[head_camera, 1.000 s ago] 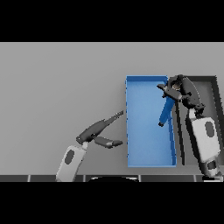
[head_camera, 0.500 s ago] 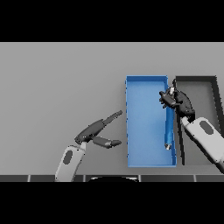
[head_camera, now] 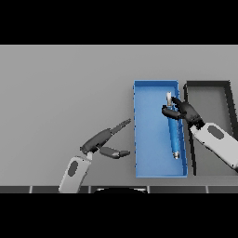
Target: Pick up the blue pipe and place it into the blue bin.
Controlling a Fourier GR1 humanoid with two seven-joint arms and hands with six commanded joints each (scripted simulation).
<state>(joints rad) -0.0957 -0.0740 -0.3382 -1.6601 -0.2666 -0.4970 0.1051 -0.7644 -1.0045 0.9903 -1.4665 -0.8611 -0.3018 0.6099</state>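
Grey bench (head_camera: pixel 60 88) takes up most of the view, nothing on it apart from two containers at the right. Blue bin (head_camera: pixel 155 169) sits right of centre, long side running away from the robot; dark bin (head_camera: pixel 207 87) just beside it on the right, walls close or touching, can't tell which. Left hand (head_camera: pixel 103 139) idle over the bench just left of the blue bin, fingers straight and relaxed, thumb out, holding nothing. Right hand (head_camera: pixel 182 111) comes in from the right across the blue bin's right wall, fingers opened at the upper part of the blue pipe (head_camera: pixel 174 132). Pipe is inside the blue bin's outline, lengthwise along the right side, pale tip toward the far end, lower end near the bin floor; whether it rests on the floor or hangs slightly above, can't tell. Step looks like the placing stage, near the end of the task: pipe is in the bin and being let go. Next move probably calls for lifting the hand clear without dragging the pipe or catching the bin wall.
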